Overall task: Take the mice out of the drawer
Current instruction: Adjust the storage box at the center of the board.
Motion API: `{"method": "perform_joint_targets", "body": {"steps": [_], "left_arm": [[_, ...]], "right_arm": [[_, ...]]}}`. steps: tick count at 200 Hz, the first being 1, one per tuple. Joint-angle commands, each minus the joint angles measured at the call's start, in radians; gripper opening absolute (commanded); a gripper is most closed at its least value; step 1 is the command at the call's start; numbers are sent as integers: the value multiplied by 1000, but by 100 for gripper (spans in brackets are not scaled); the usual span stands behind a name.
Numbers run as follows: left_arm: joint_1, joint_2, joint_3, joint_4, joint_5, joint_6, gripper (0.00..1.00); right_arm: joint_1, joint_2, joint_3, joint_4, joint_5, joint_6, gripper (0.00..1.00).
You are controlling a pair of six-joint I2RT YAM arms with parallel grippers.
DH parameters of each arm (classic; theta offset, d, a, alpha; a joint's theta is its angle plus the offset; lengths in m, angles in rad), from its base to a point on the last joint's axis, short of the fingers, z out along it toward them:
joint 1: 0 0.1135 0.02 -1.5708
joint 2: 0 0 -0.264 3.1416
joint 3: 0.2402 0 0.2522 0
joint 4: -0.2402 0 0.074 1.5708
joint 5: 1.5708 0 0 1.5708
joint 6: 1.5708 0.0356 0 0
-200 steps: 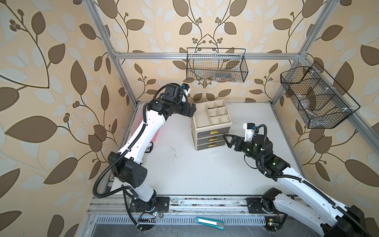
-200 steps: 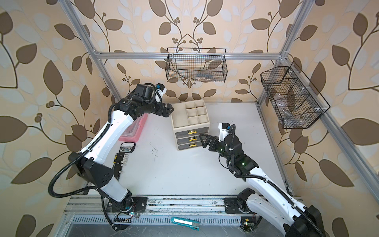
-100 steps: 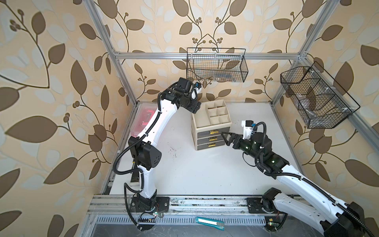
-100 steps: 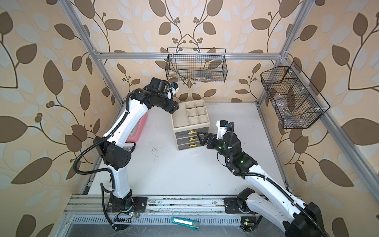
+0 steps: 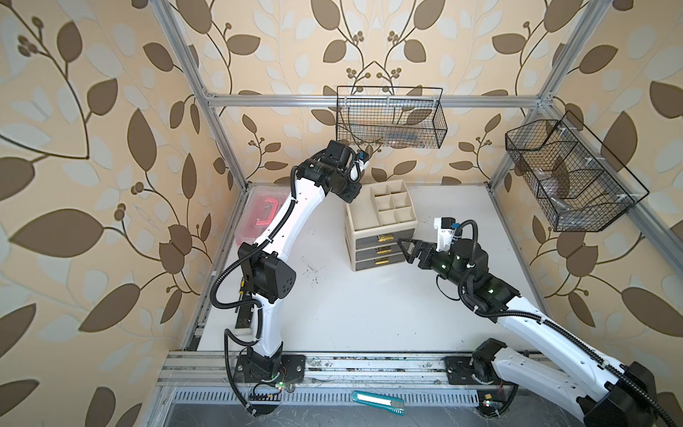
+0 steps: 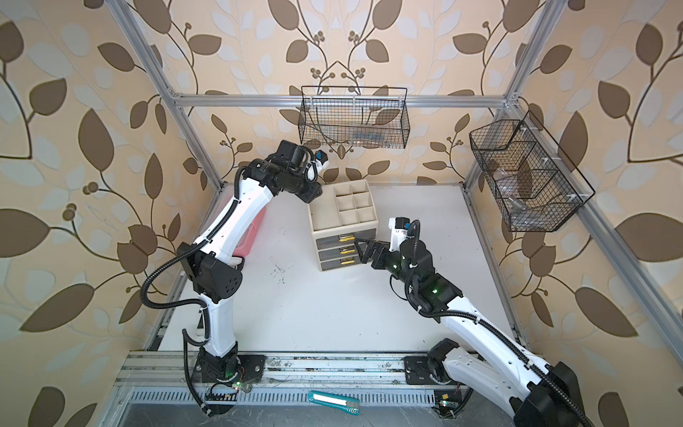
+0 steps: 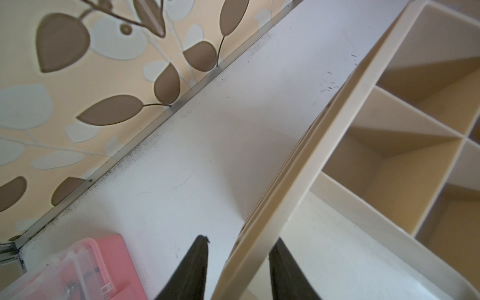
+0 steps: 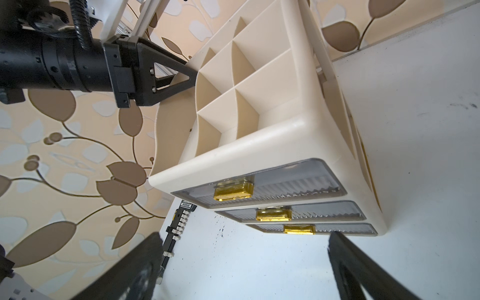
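No mice show; presumably they lie in the shut drawers [image 8: 285, 184] of the cabinet [image 5: 380, 223] near the tabletop's [image 5: 351, 303] back edge. Facing the handles [image 8: 233, 191], the right fingers [image 8: 145, 259] are nearest, wide apart and empty. The left fingers [image 7: 192, 270] straddle its rear rim [image 7: 298, 197], half-open, not visibly clamped.

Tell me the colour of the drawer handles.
Shiny gold handles, seen best in the right wrist view.

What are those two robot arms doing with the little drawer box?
The left gripper has one finger on each side of the rear wall of the cream drawer box, maybe to steady it. The right gripper hangs wide open before the three drawers, near their gold handles. Every drawer is shut, so no mice show yet.
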Motion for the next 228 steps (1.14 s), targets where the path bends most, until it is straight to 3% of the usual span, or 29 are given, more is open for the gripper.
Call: {"method": "perform_joint_targets", "body": {"steps": [1,77,124,167,199,202,205,228], "left_arm": [[-12,8,39,-18,-15,14,34],[-20,0,40,-66,-18,35,21],[-28,-42,13,-119,-83,-39,13],[-28,-115,-89,-144,-183,-157,7],[-29,-185,-148,-210,-235,-157,7],[-29,-188,-154,-213,-243,-284,0],[-29,-195,-159,-219,-252,-333,0],[-29,-254,-227,-225,-318,-441,0]], "right_arm": [[5,3,30,-8,23,-1,100],[5,-13,35,-38,45,4,100],[0,-32,45,-81,69,19,100],[-57,-23,51,-72,-12,68,100],[-77,11,75,-60,-59,70,100],[-78,12,75,-59,-61,71,100],[-77,14,76,-58,-65,73,100],[-82,37,76,-19,-123,87,100]]}}
